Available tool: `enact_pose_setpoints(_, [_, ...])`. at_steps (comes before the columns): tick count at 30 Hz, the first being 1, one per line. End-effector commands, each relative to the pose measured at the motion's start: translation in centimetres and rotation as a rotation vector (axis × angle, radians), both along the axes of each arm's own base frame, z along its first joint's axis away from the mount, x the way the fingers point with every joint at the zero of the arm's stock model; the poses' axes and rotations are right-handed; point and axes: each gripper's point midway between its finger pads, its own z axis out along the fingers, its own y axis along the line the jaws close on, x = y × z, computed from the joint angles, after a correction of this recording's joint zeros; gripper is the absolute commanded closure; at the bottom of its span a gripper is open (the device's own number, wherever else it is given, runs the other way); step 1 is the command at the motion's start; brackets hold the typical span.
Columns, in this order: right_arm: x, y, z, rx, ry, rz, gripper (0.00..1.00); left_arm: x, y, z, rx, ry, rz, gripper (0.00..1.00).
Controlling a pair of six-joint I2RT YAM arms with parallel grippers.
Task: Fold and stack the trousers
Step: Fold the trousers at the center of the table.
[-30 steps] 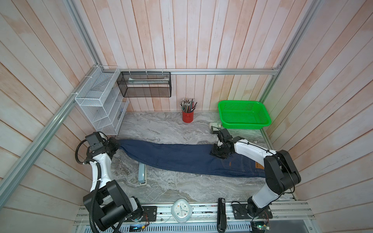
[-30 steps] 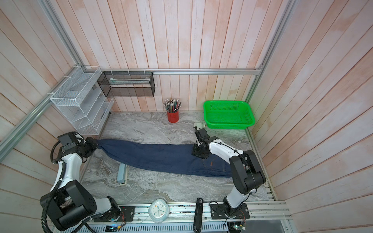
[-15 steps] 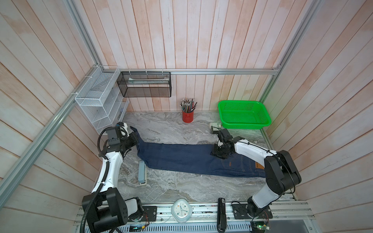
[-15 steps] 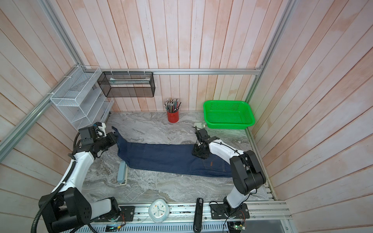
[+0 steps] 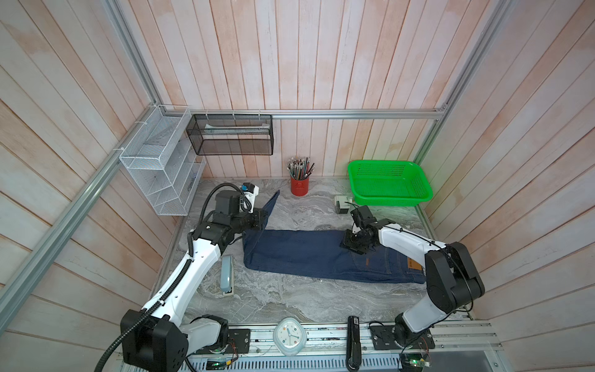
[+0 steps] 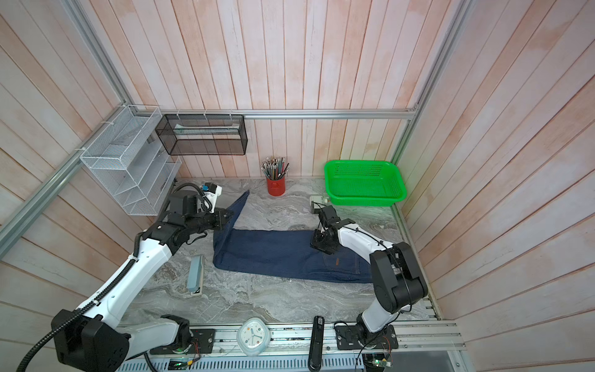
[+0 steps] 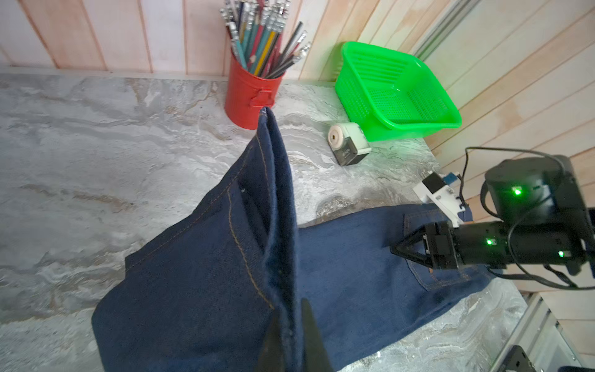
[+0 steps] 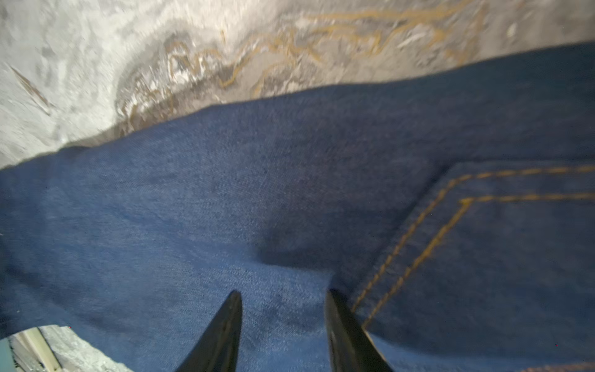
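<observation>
Pinching a raised leg of the jeans (image 5: 296,254), the left end effector (image 5: 261,222) grips tight while the right end effector (image 5: 352,247), half-spread, rests beside the back pocket (image 5: 376,262).

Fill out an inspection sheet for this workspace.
Surface: marble tabletop, nothing spilled.
Job's things: trousers flat on the tabletop, leg end raised.
Clutter: pencil cup, basket, sharpener, stapler, clock.
Grippers: left gripper shut on the raised leg end; right gripper open, tips on the trousers near a pocket.
Cables: hose loops over the left wrist; wire runs along the right arm.
Surroundings: plank walls, wire rack, mesh shelf.
</observation>
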Motion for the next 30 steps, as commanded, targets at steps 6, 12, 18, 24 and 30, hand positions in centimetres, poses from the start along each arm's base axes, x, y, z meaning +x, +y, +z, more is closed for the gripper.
enact_pose_setpoints(6, [1.6,-4.9,3.5,0.015,-0.095,-0.146,0.54,0.4,-7.2,-1.8,0.004,0.001,-0.011,1.00])
enact_pose_setpoints(12, [3.2,-10.4,7.4,0.062,-0.210,-0.325,0.54,-0.6,-13.8,-4.6,0.005,0.028,-0.078,1.00])
enact_pose_setpoints(18, [3.2,-11.8,9.1,0.078,-0.253,-0.361,0.54,-2.0,-18.8,-5.1,-0.004,0.014,-0.147,1.00])
enact_pose_setpoints(24, [2.9,-11.3,8.9,0.107,-0.249,-0.355,0.54,-4.7,-23.6,-7.3,0.017,0.068,-0.294,1.00])
enact_pose_setpoints(30, [2.7,-11.2,8.7,0.113,-0.245,-0.348,0.54,-7.1,-26.6,-11.6,0.088,0.152,-0.400,1.00])
